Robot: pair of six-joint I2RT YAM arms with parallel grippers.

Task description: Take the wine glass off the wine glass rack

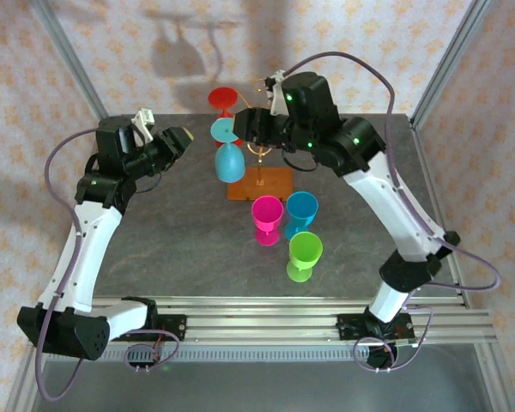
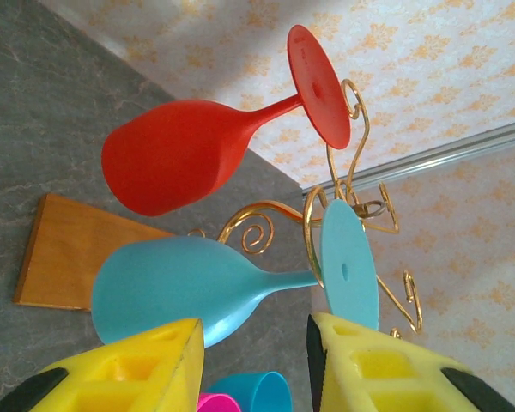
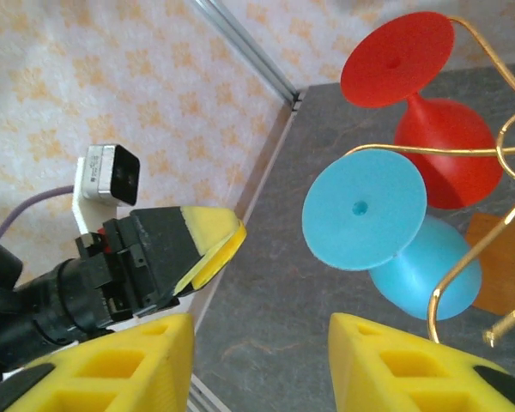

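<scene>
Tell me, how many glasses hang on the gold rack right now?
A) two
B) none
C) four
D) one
A: a red glass and a light-blue glass hang by their feet from the rack, while the pink glass, blue glass and green glass stand on the table.

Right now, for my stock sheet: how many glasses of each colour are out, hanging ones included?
Red glass: 1
Light blue glass: 1
Darker blue glass: 1
Pink glass: 1
Green glass: 1
Total: 5
</scene>
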